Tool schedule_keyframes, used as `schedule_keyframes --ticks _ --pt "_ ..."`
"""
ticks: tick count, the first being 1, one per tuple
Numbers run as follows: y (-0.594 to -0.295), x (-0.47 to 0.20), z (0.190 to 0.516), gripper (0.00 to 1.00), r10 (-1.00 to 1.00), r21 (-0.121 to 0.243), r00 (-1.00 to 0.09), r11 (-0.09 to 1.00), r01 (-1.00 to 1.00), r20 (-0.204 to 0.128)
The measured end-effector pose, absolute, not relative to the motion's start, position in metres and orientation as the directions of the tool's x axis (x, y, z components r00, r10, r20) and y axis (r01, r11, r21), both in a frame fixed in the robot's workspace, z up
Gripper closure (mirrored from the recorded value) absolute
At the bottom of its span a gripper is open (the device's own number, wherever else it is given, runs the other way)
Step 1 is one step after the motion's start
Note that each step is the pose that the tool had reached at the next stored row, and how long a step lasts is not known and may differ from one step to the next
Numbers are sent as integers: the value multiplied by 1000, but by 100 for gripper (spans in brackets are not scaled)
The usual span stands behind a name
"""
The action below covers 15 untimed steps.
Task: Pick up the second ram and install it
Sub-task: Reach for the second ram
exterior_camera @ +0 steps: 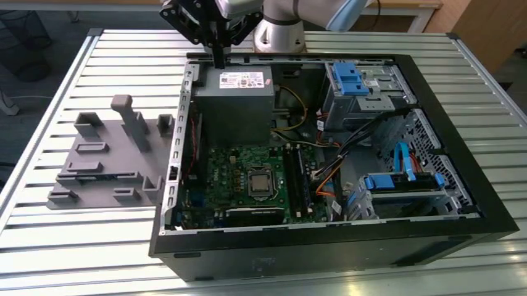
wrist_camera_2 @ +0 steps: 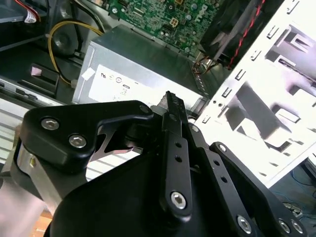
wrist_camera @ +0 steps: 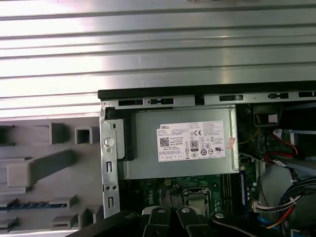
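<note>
The end effector (exterior_camera: 219, 60) hangs over the back edge of the open computer case (exterior_camera: 329, 250), just above the grey power supply (exterior_camera: 233, 102). Its fingers are clenched together with nothing visible between them; the second wrist view shows them as one narrow black bar. The second ram (wrist_camera: 29, 204) is not in the case. In the first wrist view it shows as a thin blue-green strip lying flat in a slot of the grey plastic holder (exterior_camera: 91, 148), which sits on the slatted metal surface (exterior_camera: 82, 259) just beside the case wall. In the exterior view the stick is only a dark line low on that holder. From the end effector it lies well apart, toward the exterior view's left and nearer that camera, on the far side of the holder's tall post (exterior_camera: 136, 123). Its long axis runs roughly across the exterior view, from left to right. That seems about crosswise to the long memory slots (exterior_camera: 294, 179) beside the processor on the green motherboard (exterior_camera: 222, 169), which run away from that camera. I judge the pick not yet begun.
</note>
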<state>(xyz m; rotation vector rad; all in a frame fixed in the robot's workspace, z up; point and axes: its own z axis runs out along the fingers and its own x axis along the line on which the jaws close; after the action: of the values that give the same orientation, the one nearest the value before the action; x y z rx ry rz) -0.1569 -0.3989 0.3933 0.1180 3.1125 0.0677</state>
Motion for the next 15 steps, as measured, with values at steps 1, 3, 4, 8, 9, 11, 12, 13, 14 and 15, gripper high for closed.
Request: schedule_keyframes --ticks 1,3,4,8,9,11,12,13,14,15 --pt "-399 -159 393 89 76 44 -997 996 75 -24" --pt "-399 -163 393 89 76 44 -997 996 75 -24" --pt "-399 -165 393 89 76 44 -997 996 75 -24" --pt "-399 -172 393 89 76 44 -997 996 75 -24" --pt "-399 -174 393 89 76 44 -997 996 75 -24" --pt "-399 -177 393 89 76 44 -997 996 75 -24" --pt "-399 -178 393 89 76 44 -997 996 75 -24" --pt "-399 -180 393 89 76 44 -997 996 75 -24" --pt "-399 -181 393 89 76 44 -997 996 75 -24" --pt "-399 -183 393 89 76 44 -997 996 75 -24"
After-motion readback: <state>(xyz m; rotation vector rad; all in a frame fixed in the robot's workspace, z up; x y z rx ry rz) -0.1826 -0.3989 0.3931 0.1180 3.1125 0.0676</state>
